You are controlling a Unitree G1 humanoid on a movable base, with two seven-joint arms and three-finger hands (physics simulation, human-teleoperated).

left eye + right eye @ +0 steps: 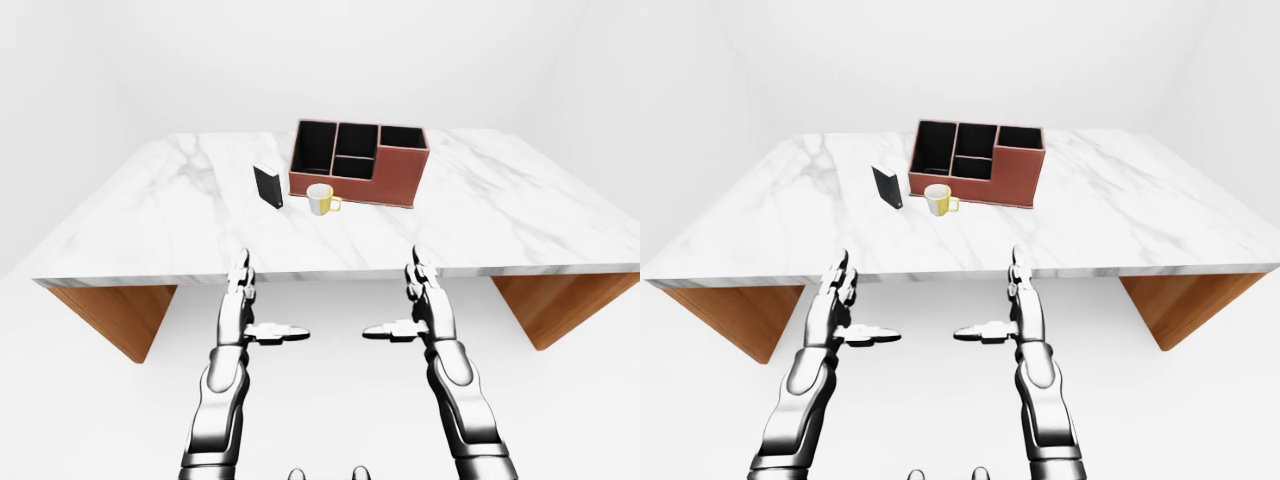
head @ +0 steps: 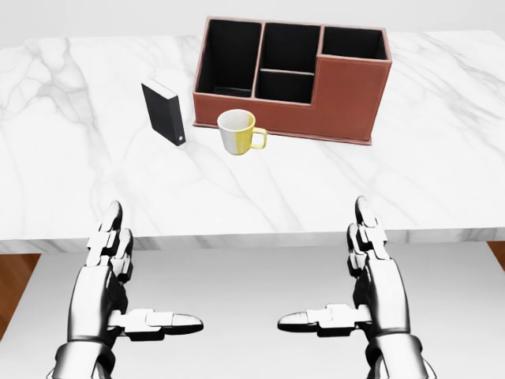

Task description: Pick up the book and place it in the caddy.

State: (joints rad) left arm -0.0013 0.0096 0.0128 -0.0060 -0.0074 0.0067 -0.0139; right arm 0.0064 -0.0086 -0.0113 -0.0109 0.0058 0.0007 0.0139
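both hands, left hand (image 2: 110, 272) and right hand (image 2: 375, 272), spread empty; black book (image 2: 163, 112) shows no readable writing.

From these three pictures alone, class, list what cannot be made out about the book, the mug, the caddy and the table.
- Black upright book: any cover text, too small in every view.
- White and yellow mug: its contents; head view shows only a pale inside.
- Brown compartmented caddy: compartment floors, dark and part hidden by its walls.
- White marble table: its underside, hidden by the top in every view.
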